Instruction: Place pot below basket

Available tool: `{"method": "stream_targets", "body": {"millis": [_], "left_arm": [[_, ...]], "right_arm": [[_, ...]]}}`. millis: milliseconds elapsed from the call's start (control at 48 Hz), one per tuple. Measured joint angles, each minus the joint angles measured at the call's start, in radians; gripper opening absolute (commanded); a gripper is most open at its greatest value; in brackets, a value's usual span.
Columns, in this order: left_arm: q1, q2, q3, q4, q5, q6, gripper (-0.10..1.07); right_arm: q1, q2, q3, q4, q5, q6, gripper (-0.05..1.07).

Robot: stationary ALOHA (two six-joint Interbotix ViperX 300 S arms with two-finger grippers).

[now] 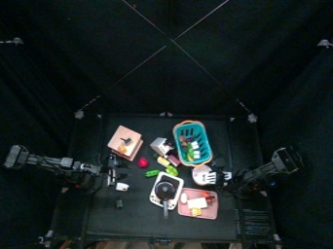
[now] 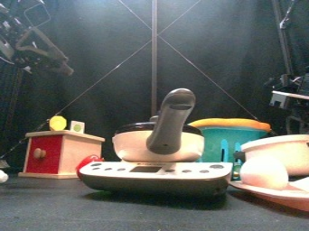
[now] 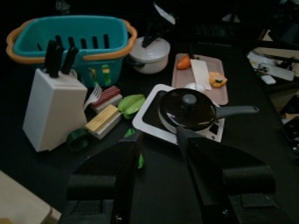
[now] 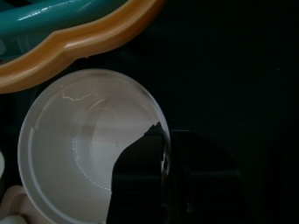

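The teal basket (image 1: 192, 139) with slotted sides stands at the table's middle back; it also shows in the front view (image 2: 229, 137) and the right wrist view (image 4: 59, 26). A white pot (image 1: 204, 176) sits just in front of it, also seen in the front view (image 2: 287, 152). My right gripper (image 4: 173, 175) is shut on the rim of the pot (image 4: 82, 149), one jaw inside it and one outside. My left gripper (image 3: 163, 179) is open and empty at the table's left (image 1: 107, 172), facing the basket (image 3: 70, 37) and the pot (image 3: 149, 57).
A lidded pan (image 3: 187, 109) with a long handle sits on a white hob (image 2: 157, 173) at the front middle. A white knife block (image 3: 52, 105), a pink board (image 3: 201, 74) with orange pieces, and a red box (image 2: 54, 152) stand around. Toy vegetables (image 3: 131, 103) lie between.
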Motion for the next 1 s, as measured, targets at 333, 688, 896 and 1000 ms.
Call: {"method": "stream_targets", "body": {"millis": [333, 688, 896, 1000], "left_arm": [[0.003, 0.002, 0.005, -0.011, 0.02, 0.012, 0.78], [0.003, 0.003, 0.011, -0.011, 0.066, 0.012, 0.78], [0.005, 0.003, 0.015, -0.012, 0.069, 0.012, 0.78], [0.005, 0.002, 0.015, -0.009, 0.064, 0.014, 0.78]], "right_arm": [[0.017, -0.002, -0.025, 0.026, 0.009, -0.011, 0.89], [0.046, -0.006, -0.058, 0.026, 0.011, -0.018, 0.9], [0.06, -0.006, -0.078, 0.018, 0.008, -0.02, 0.9], [0.069, -0.006, -0.089, 0.008, 0.006, -0.023, 0.9]]}}
